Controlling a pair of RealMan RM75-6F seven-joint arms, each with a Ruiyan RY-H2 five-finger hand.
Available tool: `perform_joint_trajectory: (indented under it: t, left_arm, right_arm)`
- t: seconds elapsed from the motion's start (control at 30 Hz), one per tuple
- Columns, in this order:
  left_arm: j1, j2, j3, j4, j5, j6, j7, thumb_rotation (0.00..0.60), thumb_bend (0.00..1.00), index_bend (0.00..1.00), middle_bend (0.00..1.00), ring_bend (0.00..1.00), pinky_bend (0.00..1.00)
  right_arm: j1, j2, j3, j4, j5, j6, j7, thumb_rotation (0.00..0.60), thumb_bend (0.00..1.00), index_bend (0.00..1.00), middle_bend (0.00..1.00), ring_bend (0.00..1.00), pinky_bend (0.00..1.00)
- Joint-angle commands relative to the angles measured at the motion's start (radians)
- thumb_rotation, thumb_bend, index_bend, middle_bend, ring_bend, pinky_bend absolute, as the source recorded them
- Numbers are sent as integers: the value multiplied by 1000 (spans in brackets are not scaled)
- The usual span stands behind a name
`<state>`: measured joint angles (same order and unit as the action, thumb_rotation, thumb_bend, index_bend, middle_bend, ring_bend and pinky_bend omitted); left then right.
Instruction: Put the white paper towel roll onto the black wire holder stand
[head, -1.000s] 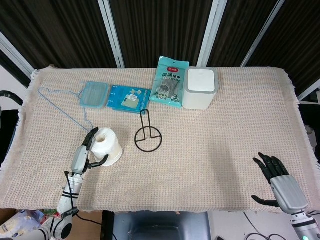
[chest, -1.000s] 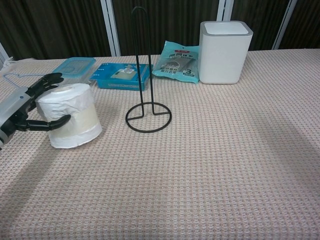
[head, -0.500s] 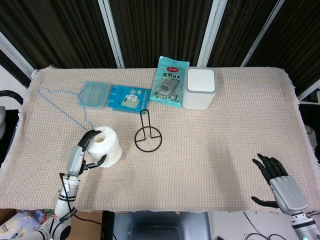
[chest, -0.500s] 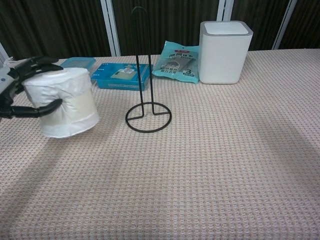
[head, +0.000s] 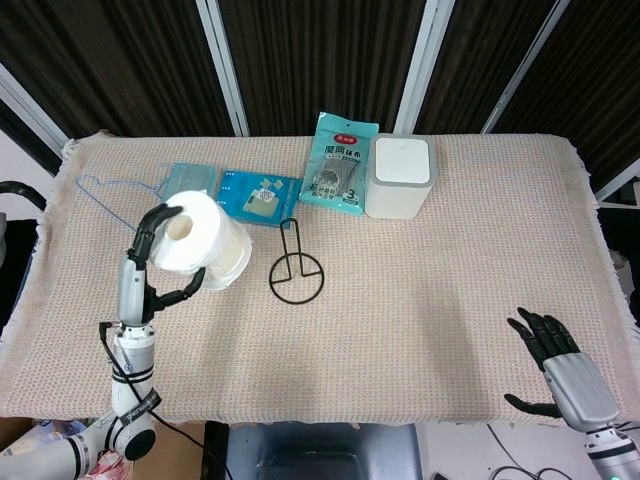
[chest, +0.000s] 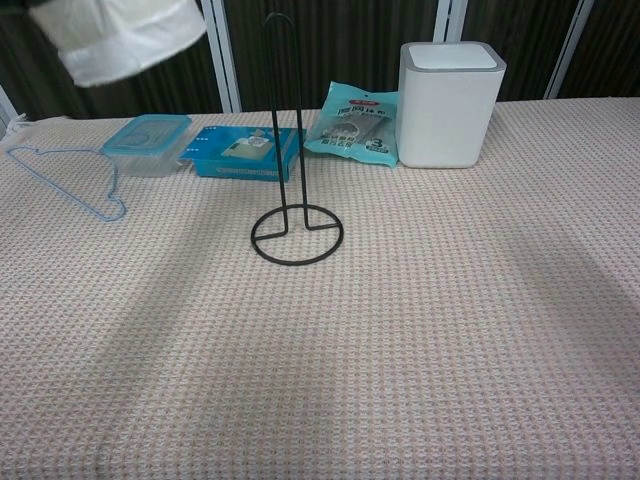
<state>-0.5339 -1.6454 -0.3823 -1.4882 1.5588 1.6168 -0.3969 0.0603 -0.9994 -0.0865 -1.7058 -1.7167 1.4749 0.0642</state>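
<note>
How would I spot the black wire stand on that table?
Find the white square bin at the table's far edge, then look nearer and to its left. There the black wire holder stand rises from a ring base: thin bare wire, unlike the teal packets behind it.

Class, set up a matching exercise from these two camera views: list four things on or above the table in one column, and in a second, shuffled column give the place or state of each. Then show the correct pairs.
Column 1
1. white paper towel roll
2. black wire holder stand
3. right hand
4. blue wire hanger

Column 2
A. lying flat on the cloth at the table's left side
B. open, holding nothing, at the table's near right corner
C. held up off the table by the left hand
D. standing upright and bare near the table's middle

Pairs: 1-C, 2-D, 3-B, 4-A
</note>
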Motion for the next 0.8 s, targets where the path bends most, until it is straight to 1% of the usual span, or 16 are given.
perform_joint_trajectory:
  t: [0.03,0.07,0.13,0.23,0.37,0.63,0.8]
  left_arm:
    - [-97,68,-145,-235,-128,-104,138,600,402,134,192,293,660]
    - [-118,69,-166,-262,-162,-132,166,600,403,134,192,294,661]
    - [-163,58,-202,-268,-202,-162,227,600,407,134,191,294,662]
    - [-220,29,-220,-244,-231,-192,292,600,408,134,190,294,663]
    - [-286,-18,-218,-166,-263,-222,367,600,408,134,190,294,664]
    - [-339,-80,-200,-48,-290,-233,375,600,407,134,190,295,664]
    - [-348,-93,-191,-20,-303,-236,366,600,407,133,190,294,664]
  right_arm:
    - [-3,0,7,2,11,6,-7,600,136,0,0,0,0]
    - [-4,1,7,1,13,6,-6,600,136,0,0,0,0]
    - [-3,8,4,-3,13,3,10,600,136,0,0,0,0]
    - [-3,17,2,-1,5,8,28,600,137,0,0,0,0]
    - [-13,22,16,4,21,34,40,600,137,0,0,0,0]
    - [-12,37,17,8,26,31,77,600,137,0,0,0,0]
    - [-15,42,19,9,26,37,88,600,136,0,0,0,0]
